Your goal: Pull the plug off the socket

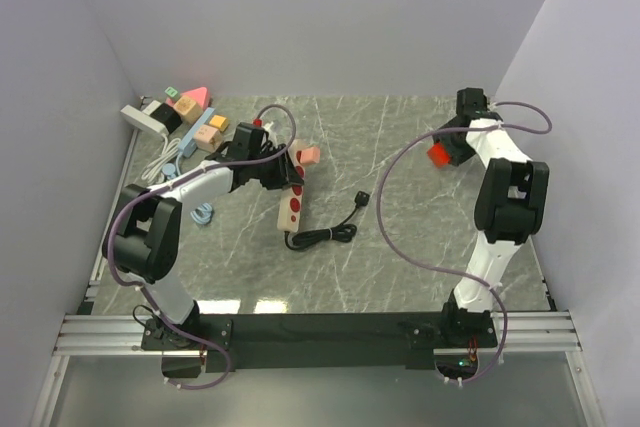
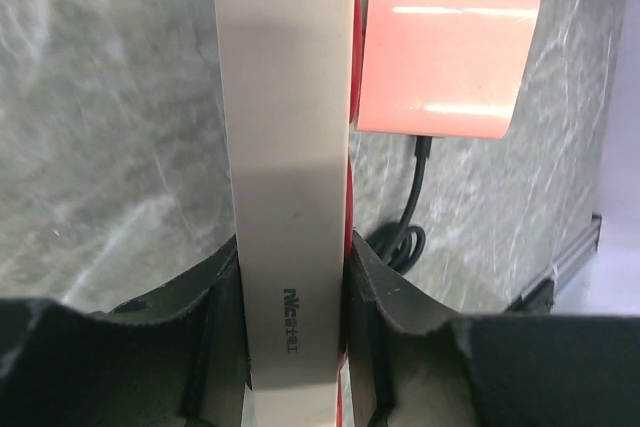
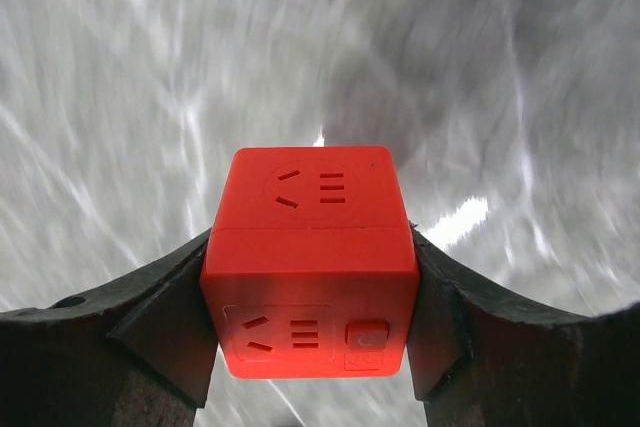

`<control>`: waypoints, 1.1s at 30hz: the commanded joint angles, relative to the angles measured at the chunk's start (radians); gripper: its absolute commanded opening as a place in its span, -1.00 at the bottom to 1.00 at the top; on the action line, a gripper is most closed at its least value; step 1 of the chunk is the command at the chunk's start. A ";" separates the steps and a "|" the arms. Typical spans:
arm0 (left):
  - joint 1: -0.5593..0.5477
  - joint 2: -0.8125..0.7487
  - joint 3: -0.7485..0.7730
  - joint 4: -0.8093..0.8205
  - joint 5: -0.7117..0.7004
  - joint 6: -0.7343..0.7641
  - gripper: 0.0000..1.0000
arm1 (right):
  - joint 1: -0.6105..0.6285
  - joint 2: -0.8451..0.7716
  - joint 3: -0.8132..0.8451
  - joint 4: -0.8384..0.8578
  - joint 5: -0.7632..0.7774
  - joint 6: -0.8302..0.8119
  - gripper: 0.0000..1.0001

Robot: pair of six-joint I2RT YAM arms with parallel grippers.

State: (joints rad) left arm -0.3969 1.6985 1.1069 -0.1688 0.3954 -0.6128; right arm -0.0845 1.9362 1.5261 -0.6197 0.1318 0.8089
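A beige power strip [image 1: 291, 205] with a red socket face is held above the marble table, left of centre. My left gripper [image 1: 271, 169] is shut on its middle; in the left wrist view [image 2: 290, 259] the fingers [image 2: 375, 287] clamp both sides of the strip [image 2: 285, 127]. A pink plug block [image 1: 308, 155] sits against the strip's red face at the far end [image 2: 445, 52]. My right gripper [image 1: 448, 147] is at the back right, far from the strip, shut on a red cube socket [image 1: 438, 154]. The cube [image 3: 310, 197] fills the jaws [image 3: 310, 242] above the table.
The strip's black cable [image 1: 322, 235] lies coiled beside it and ends in a black plug [image 1: 362, 199]. Coloured toy blocks [image 1: 195, 112], a white power strip [image 1: 145, 119] and white cord [image 1: 165, 159] sit at the back left. Walls close in on left, back and right.
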 commanded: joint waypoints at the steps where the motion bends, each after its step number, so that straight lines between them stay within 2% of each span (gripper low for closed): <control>1: -0.005 -0.045 -0.018 0.057 0.105 0.010 -0.99 | -0.043 0.052 0.072 0.147 0.049 0.176 -1.00; 7: -0.020 -0.031 0.013 0.051 0.144 0.004 -0.99 | -0.090 0.173 0.127 0.294 0.034 0.309 -1.00; 9: -0.026 -0.025 0.018 0.052 0.158 -0.007 -0.99 | -0.103 0.211 0.134 0.342 0.000 0.355 -0.89; 11: -0.039 -0.025 0.025 0.046 0.158 -0.004 -0.99 | -0.123 0.228 0.129 0.417 -0.029 0.400 -0.54; 12: -0.042 -0.023 0.027 0.043 0.155 -0.002 -0.99 | -0.129 0.248 0.134 0.445 -0.065 0.407 -0.30; 13: -0.045 -0.022 0.027 0.041 0.154 -0.002 -0.99 | -0.136 0.260 0.147 0.462 -0.080 0.417 0.11; 16: -0.049 0.001 0.031 0.041 0.163 -0.004 -0.99 | -0.164 0.297 0.204 0.469 -0.164 0.432 0.51; 17: -0.049 0.006 0.033 0.041 0.164 -0.004 -0.99 | -0.176 0.294 0.203 0.486 -0.193 0.428 0.77; 21: -0.051 0.033 0.041 0.040 0.149 0.002 -0.99 | -0.190 0.178 0.119 0.532 -0.270 0.374 0.88; 23: -0.051 0.043 0.045 0.041 0.143 0.011 -0.99 | -0.190 0.117 0.095 0.456 -0.274 0.340 0.89; 27: -0.049 0.073 0.059 0.038 0.125 0.010 -0.99 | -0.176 -0.122 -0.048 0.272 -0.235 0.262 0.93; 30: -0.053 0.076 0.054 0.064 0.132 -0.005 -0.99 | -0.135 -0.268 -0.188 0.155 -0.245 0.199 0.94; 33: -0.066 0.085 0.071 0.069 0.143 -0.005 -0.99 | -0.026 -0.347 -0.305 0.161 -0.325 0.092 0.93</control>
State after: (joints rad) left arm -0.4465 1.7939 1.1133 -0.1677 0.5034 -0.6140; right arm -0.2012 1.6466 1.3186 -0.3859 -0.1123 1.0328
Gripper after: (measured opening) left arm 0.398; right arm 0.968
